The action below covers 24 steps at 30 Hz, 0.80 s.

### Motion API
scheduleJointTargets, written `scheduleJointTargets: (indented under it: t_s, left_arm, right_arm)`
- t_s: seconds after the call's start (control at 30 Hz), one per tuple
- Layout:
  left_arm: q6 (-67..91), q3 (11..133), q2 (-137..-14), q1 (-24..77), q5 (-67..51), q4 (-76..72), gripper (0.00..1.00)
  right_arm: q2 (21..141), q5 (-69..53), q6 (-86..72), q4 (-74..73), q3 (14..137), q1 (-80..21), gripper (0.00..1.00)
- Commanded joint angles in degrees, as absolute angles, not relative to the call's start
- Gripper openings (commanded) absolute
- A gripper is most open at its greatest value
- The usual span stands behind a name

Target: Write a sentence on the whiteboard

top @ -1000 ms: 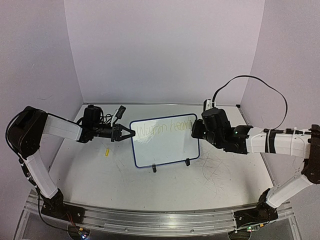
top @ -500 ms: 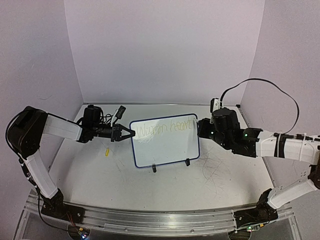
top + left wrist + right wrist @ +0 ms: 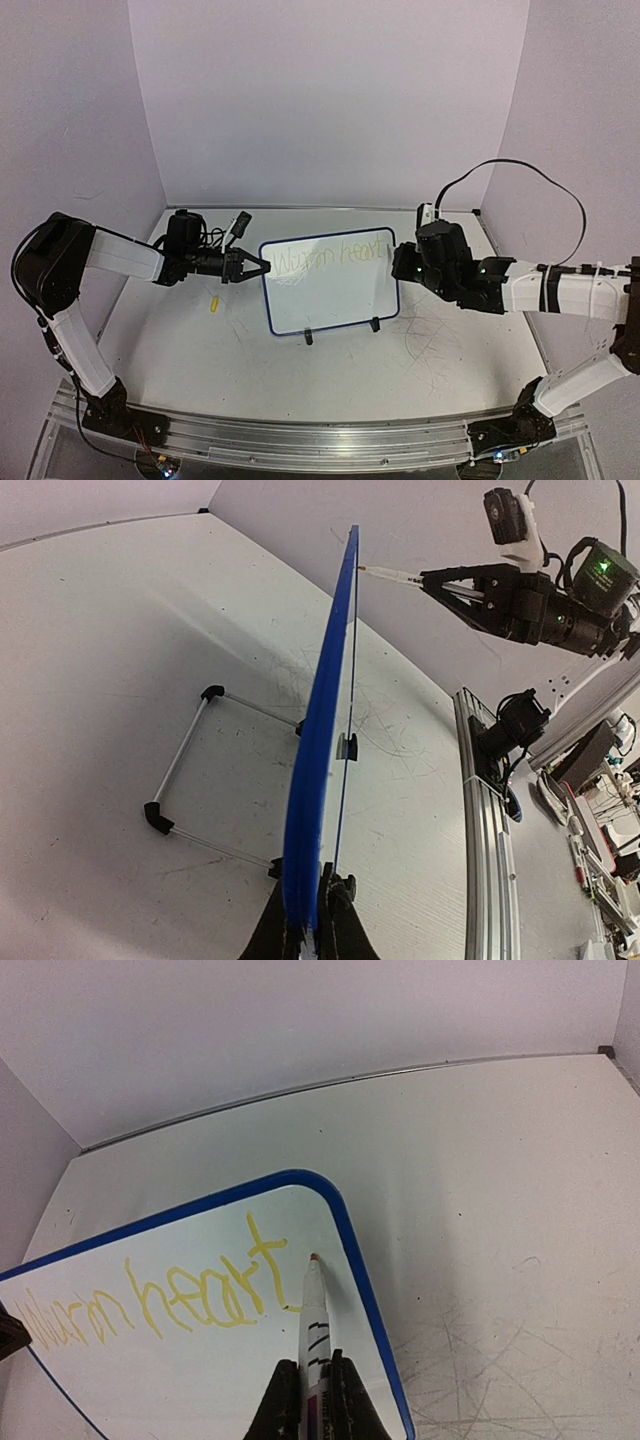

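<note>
The whiteboard [image 3: 330, 300], blue-framed, stands tilted on two black feet mid-table. Across its top runs the sentence [image 3: 328, 257] in faint yellow; "heart" [image 3: 215, 1295] reads clearly in the right wrist view. My left gripper [image 3: 262, 266] is shut on the whiteboard's left edge [image 3: 325, 710], the blue frame pinched between its fingers [image 3: 345, 930]. My right gripper [image 3: 400, 262] is shut on a white marker [image 3: 314, 1305]. Its orange tip hovers at the board just right of the last letter, near the right frame. I cannot tell whether the tip touches.
A small yellow marker cap [image 3: 213, 304] lies on the table left of the board. Grey scribble marks [image 3: 430, 340] cover the tabletop to the right. The board's wire stand [image 3: 190, 770] sticks out behind it. Walls close in at the back and sides.
My right arm drew slightly right and then settled a little lower by the board's top right corner. The left arm, the board and the writing look unchanged.
</note>
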<state>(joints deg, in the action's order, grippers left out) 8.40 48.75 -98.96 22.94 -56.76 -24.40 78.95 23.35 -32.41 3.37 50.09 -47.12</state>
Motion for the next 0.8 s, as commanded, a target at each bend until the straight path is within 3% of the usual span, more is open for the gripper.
scheduleJointTargets:
  t_s: [0.0, 0.77]
  left_arm:
    - [4.5, 50.0, -99.3, 23.3, -49.2, -21.0, 0.0]
    - [4.4, 50.2, -99.4, 23.3, -49.2, -21.0, 0.0]
  right_arm:
    - [80.3, 25.4, -33.1, 3.5, 52.2, -46.8, 0.0]
    - [82.1, 21.7, -31.2, 3.4, 53.2, -47.0, 0.0]
